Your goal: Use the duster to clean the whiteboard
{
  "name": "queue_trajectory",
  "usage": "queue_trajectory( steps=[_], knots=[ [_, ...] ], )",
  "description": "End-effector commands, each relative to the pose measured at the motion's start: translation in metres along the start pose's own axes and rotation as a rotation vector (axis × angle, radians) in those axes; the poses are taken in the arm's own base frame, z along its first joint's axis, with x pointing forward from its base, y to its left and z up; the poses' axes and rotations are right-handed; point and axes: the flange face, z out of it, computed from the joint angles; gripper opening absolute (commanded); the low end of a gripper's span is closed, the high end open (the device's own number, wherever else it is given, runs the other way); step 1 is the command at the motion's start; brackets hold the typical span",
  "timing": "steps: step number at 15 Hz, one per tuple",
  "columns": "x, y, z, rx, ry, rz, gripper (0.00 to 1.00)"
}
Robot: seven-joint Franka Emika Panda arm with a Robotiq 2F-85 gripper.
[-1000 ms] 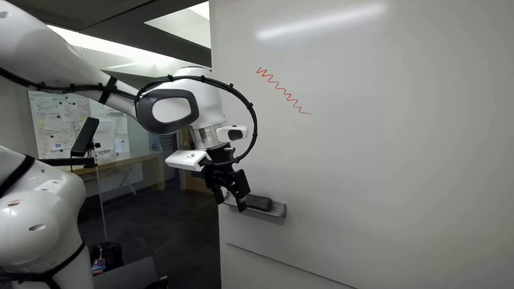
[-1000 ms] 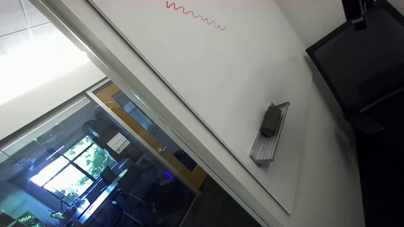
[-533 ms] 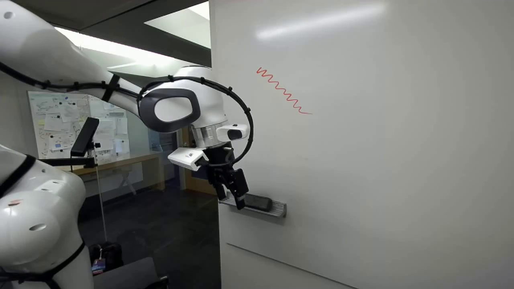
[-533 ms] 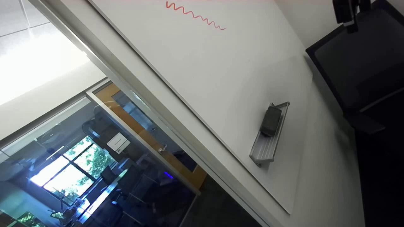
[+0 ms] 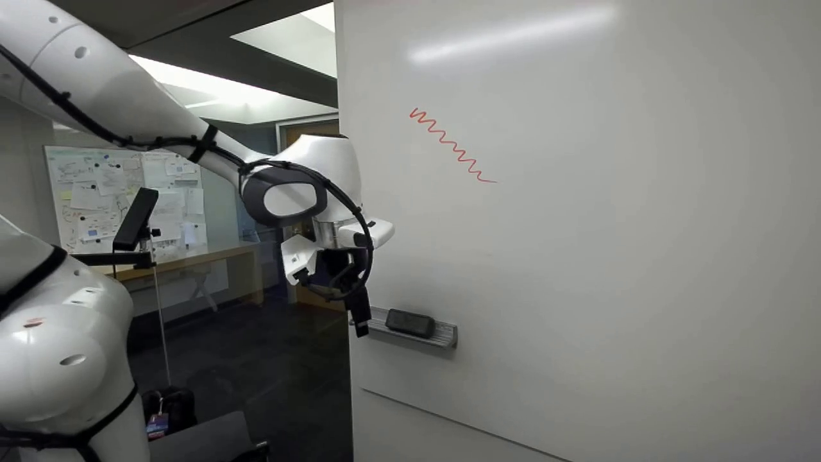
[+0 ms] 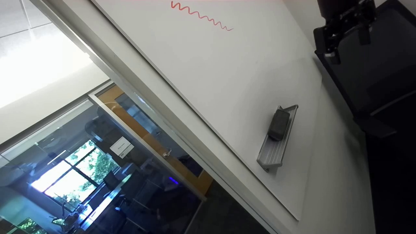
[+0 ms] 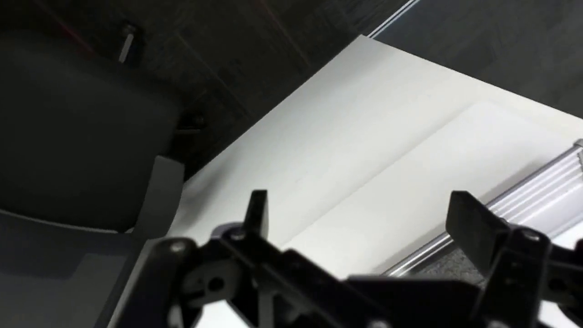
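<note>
Duster (image 5: 410,323) sits lengthwise on the ledge (image 5: 444,336) fixed to the whiteboard (image 5: 609,256), well below the red squiggle (image 5: 457,151); gripper (image 7: 360,205) is spread, nothing between its fingers (image 7: 471,228), well apart from it. My read: light, slightly squashy felt or foam, grippy, hard to break, so a moderate squeeze should do. I'd pinch mid-length across the narrow width, though room on the whiteboard side may be tight: looks just beside it, can't tell if touching.

Duster (image 6: 279,125) chilling on a skinny tray-style counter (image 6: 271,154)
Counter's grey and ribbed, out past the gripper (image 6: 348,48) and apart from it; duster lies lengthwise along it, closer to one end.
</note>
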Motion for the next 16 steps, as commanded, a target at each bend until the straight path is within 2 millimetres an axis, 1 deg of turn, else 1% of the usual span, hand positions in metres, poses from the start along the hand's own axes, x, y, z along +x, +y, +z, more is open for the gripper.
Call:
queue_trajectory(
  steps=[1,5,8,9,11,14,16],
  knots=[
    [0.008,-0.024,0.015,0.121,0.038,0.144,1.00],
    [0.019,-0.049,0.031,0.236,0.146,0.255,1.00],
    [0.019,-0.066,0.048,0.252,0.216,0.305,1.00],
    [0.020,-0.057,0.035,0.253,0.192,0.261,1.00],
    [0.020,-0.060,0.042,0.245,0.187,0.258,1.00],
    [0.021,-0.058,0.039,0.248,0.193,0.263,1.00],
    [0.025,-0.061,0.041,0.283,0.232,0.312,1.00]
  ],
)
